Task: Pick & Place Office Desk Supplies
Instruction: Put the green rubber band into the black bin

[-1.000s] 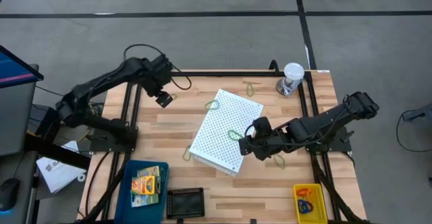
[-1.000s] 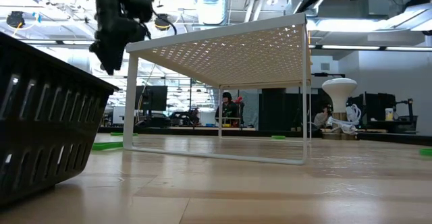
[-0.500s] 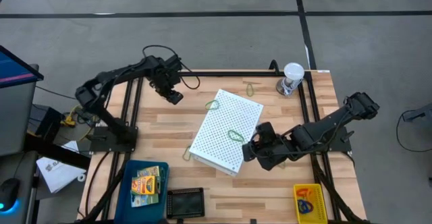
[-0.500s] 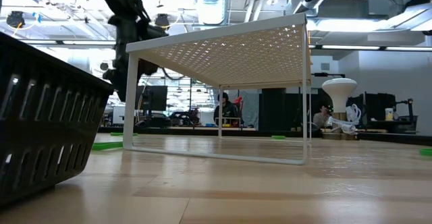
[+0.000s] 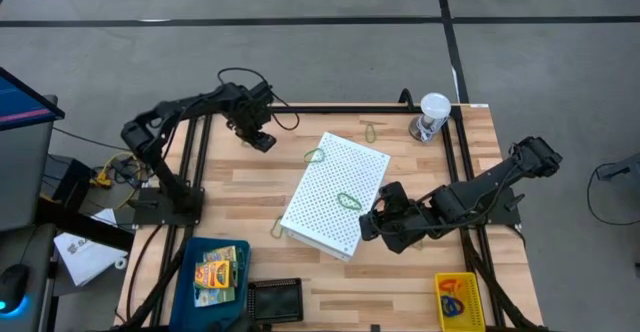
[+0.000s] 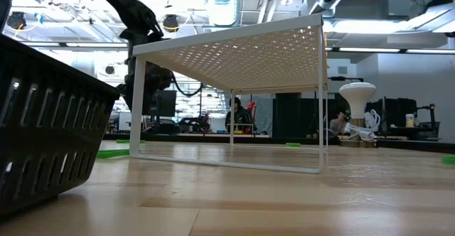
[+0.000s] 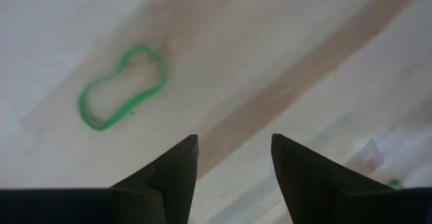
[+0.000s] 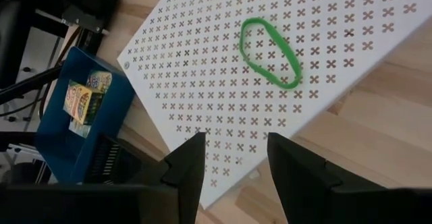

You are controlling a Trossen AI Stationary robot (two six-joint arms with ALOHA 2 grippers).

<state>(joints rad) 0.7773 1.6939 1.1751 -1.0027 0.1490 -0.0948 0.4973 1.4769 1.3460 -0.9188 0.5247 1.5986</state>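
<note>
Under left tool (image 7: 231, 158), perhaps blurred green band (image 7: 121, 87).

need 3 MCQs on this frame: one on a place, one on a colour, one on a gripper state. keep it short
1. Where does the green rubber band nearest the right gripper lie?
A. on top of the white perforated box
B. in the blue tray
C. inside the clear cup

2. What colour is the tray that holds the crayon boxes?
A. red
B. blue
C. white

3. How do the fingers of the left gripper stand?
A. shut on a crayon box
B. shut on a rubber band
C. apart, holding nothing

Answers:
1. A: the right wrist view shows the loop flat on the perforated top.
2. B: the high view shows a blue tray at the table's near left corner.
3. C: the left wrist view shows bare wood between the fingers, with a green loop lying ahead.
</note>
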